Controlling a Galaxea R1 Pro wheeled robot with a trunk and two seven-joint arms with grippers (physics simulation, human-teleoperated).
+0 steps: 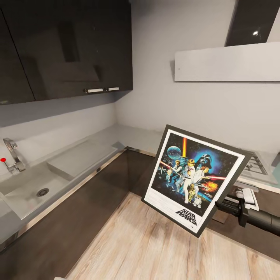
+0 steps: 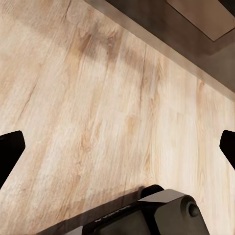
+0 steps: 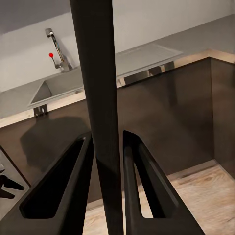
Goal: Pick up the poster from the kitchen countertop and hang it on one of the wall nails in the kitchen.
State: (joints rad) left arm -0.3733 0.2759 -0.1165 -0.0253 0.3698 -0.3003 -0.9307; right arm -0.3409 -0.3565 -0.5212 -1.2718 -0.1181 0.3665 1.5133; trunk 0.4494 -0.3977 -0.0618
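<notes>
Right hand [image 1: 224,205] clamps poster [image 1: 193,175] edge; sink [image 1: 29,190] basin bare.

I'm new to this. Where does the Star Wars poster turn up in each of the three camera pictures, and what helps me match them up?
Head view: the poster hangs tilted at lower right, over the floor, its right edge clamped by the right gripper.
Left wrist view: wood floor and a cabinet base; not the poster.
Right wrist view: the poster seen edge-on, a dark strip between the fingers.
Shared landmark: the tap with its red knob.
</notes>
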